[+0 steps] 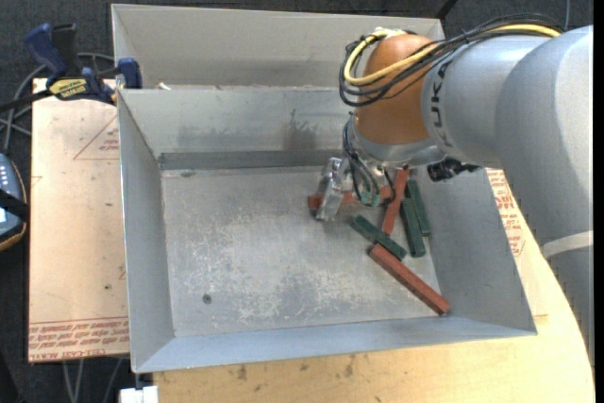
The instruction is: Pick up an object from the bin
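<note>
My gripper (329, 194) hangs low over the bin floor, right of the middle, at the left edge of a small cluster of sticks. Nearest to it lies a short dark green stick (377, 237), just right of and below the gripper. A red-brown stick (395, 200) runs up under the wrist, and a small orange-red piece (350, 197) shows right beside the gripper. Whether that piece touches the gripper is hidden.
A long red-brown bar (408, 277) lies slanted toward the bin's front right corner. Another dark green stick (414, 220) lies alongside the red-brown one. The arm and its orange cover hang over the bin's back right part.
</note>
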